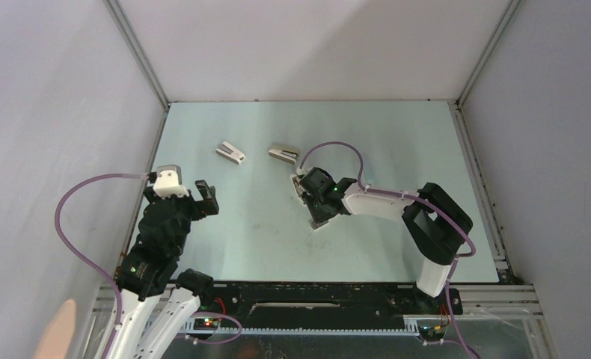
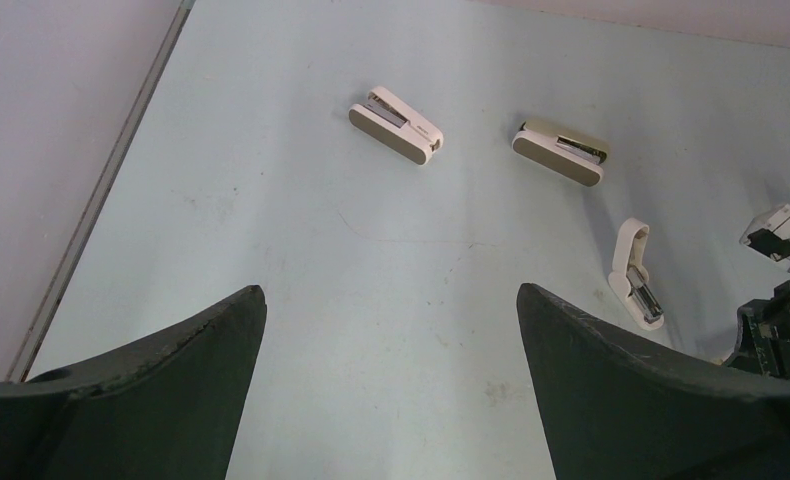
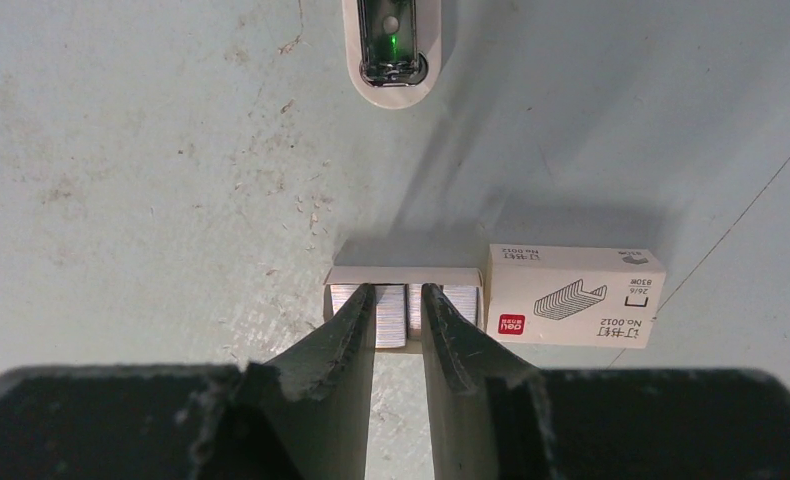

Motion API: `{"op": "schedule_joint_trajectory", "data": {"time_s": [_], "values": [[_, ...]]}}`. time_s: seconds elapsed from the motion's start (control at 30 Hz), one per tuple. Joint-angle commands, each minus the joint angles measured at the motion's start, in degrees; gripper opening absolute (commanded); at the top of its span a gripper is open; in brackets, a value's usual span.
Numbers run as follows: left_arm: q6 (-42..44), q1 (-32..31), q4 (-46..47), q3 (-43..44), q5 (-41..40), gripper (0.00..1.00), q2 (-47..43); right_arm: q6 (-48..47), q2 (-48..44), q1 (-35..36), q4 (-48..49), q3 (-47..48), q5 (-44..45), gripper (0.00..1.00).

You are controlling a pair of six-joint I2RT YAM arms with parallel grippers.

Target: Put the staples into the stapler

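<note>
**On a pale green table: right fingertips down in the staple tray**

Pale green tabletop [image 1: 397, 142], scuffed and dusted with fine specks, boxed in by white walls [image 1: 292, 45] on three sides.

Right gripper [image 3: 401, 298] nearly closed, with only a slim gap left between its two dark fingers. Tips set down in the drawn-out inner tray [image 3: 401, 277] of the staple box [image 3: 571, 295], one on each side of a narrow staple strip [image 3: 392, 315]. Squeezing that strip or merely straddling it: cannot tell. In the right wrist view, tray pulled out to the left of its white sleeve. Sleeve printed with "No.0012", a drawing of a row of staples and a small red logo patch. Box lying flat on the table beneath the gripper, largely hidden from the overhead camera.

Mini stapler [image 3: 391, 45] beyond the fingertips, close to the box but not touching it. Rounded white end and silvery metal part turned toward the wrist camera, a green glint on the metal. In the left wrist view, lying just left of the right gripper.

Left gripper [image 2: 389, 292] spread wide, nothing between its fingers. Hovering over bare table at the left side, well apart from box and stapler.

Farther back, two wedge-shaped staplers side by side without touching: white wedge stapler [image 2: 396, 125] on the left, beige wedge stapler [image 2: 561, 152] on the right. Both apart from either gripper.
</note>
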Motion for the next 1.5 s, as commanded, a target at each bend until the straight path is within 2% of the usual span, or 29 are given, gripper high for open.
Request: {"op": "schedule_joint_trajectory", "data": {"time_s": [0.0,0.57,1.0,1.47], "values": [[0.46,0.64,1.79,-0.31,0.87,0.98,0.55,-0.37,-0.45,0.82,-3.88,-0.8,-1.34,0.26],[0.46,0.68,1.82,-0.31,0.86,0.98,0.29,-1.5,-4.8,1.32,-6.4,2.26,-4.22,0.32],[0.46,0.76,1.79,-0.31,1.03,0.98,0.13,-7.01,1.29,2.13,-7.37,5.63,-7.07,0.4],[0.46,0.76,1.85,-0.37,1.2,0.98,0.15,-8.41,3.5,2.54,-9.08,6.55,-5.11,0.39]]}}
